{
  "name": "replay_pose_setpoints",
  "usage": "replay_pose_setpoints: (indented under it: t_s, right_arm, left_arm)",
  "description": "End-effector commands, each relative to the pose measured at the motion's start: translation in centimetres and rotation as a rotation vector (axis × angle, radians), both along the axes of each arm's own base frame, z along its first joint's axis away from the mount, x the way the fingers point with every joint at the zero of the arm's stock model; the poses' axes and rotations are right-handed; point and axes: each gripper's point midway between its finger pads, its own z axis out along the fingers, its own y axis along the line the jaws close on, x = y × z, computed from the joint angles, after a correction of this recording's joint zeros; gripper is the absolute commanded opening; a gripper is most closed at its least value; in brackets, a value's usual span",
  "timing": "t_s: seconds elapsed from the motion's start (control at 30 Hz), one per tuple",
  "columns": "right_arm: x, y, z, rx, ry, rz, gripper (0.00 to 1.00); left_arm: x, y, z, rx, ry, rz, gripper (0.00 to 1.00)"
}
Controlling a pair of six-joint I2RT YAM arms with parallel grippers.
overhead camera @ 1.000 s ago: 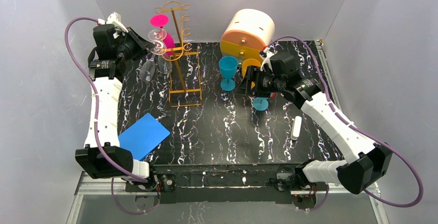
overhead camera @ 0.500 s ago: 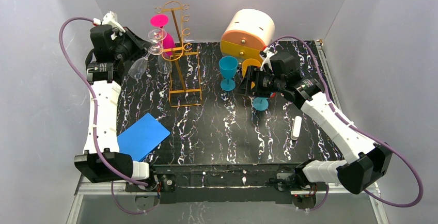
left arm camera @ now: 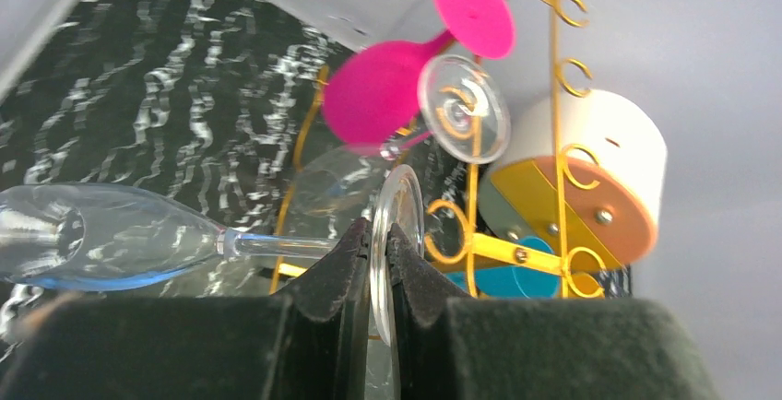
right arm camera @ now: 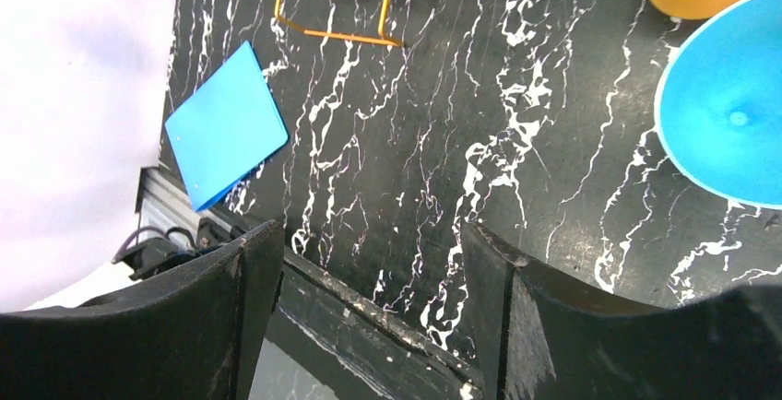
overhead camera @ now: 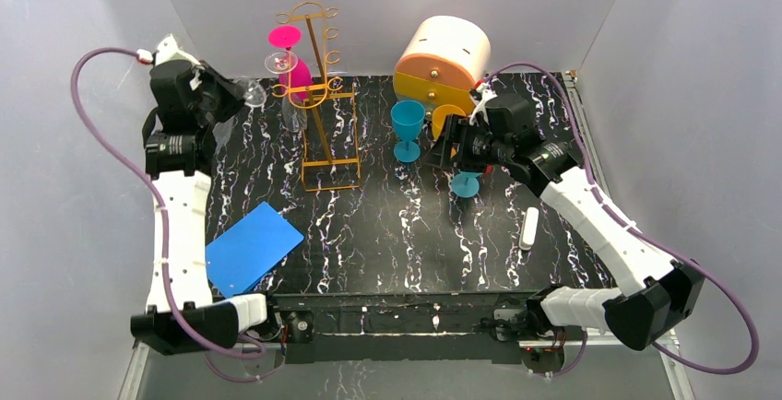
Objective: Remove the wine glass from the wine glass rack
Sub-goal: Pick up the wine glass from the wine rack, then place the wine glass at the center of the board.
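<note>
Top view: left gripper [overhead camera: 232, 98], upper left of frame, clamps the clear wine glass [overhead camera: 254, 96], apart from the wine glass rack [overhead camera: 318, 96]. Removal looks done; set-down left.
Left wrist: jaws pinched on the glass's foot disc, bowl lower left. Pink glass [left arm camera: 378, 96] and 1 other clear glass [left arm camera: 461, 110] hang on the rack.
Right wrist: right gripper [right arm camera: 369, 234] jaws apart, empty, over the table [right arm camera: 443, 142].

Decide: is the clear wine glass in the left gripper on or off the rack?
Off. The left gripper pinches its foot; the glass hangs upside down, apart from the wine glass rack's rings.
</note>
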Motion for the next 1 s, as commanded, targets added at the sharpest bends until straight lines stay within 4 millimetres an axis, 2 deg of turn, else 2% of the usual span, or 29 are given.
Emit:
replay_pose_setpoints:
  t_s: [0.0, 0.13, 0.3, 0.47, 0.6, 0.87, 0.97]
  right_arm:
    - [0.8, -1.4, 4.4, 0.073, -0.158, -0.109, 0.79]
    - [1.0, -2.4, 6.0, 0.112, -0.243, -0.168, 0.80]
    - [1.2, -3.6, 6.4, 0.109, -0.276, -0.224, 0.81]
    - [1.6, -4.6, 6.5, 0.097, -0.301, -0.287, 0.83]
    - [1.5, -4.7, 6.9, 0.130, -0.321, -0.291, 0.88]
    - [0.3, -2.6, 5.8, 0.198, -0.275, -0.186, 0.94]
    - [-0.2, -1.8, 5.1, 0.220, -0.244, -0.148, 0.94]
  left_arm:
    - [-3.7, 3.9, 0.3, 0.059, -0.007, 0.242, 0.00]
    - [-5.0, 4.5, -2.1, 0.061, 0.064, 0.309, 0.00]
    - [-5.6, 2.4, -5.2, 0.033, 0.120, 0.225, 0.00]
    - [-6.3, -0.6, -6.5, -0.011, 0.111, 0.092, 0.00]
    - [-7.0, -3.4, -7.4, -0.039, 0.120, -0.015, 0.00]
    - [-9.7, -9.6, -10.9, -0.091, 0.192, -0.313, 0.00]
    - [-11.0, -12.3, -11.6, -0.142, 0.181, -0.446, 0.00]
